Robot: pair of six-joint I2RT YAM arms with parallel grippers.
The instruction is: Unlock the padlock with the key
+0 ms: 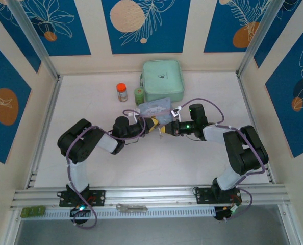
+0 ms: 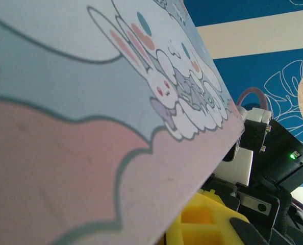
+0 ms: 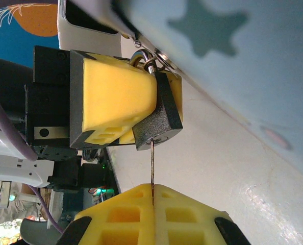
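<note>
The padlock, small, dark and textured, hangs by its shackle from the latch ring of a pale blue tin. My left gripper is shut on the padlock, its yellow fingers clamping the body. The key, a thin grey blade, is pinched in my right gripper, which is shut on it. Its tip sits at the keyhole on the padlock's underside. In the left wrist view the cartoon-printed tin hides the padlock, and one yellow finger shows below it.
A mint green zip case lies at the back. An orange-lidded jar and a small green jar stand to its left. The white table is walled by blue patterned panels. A metal piece rests on the front rail.
</note>
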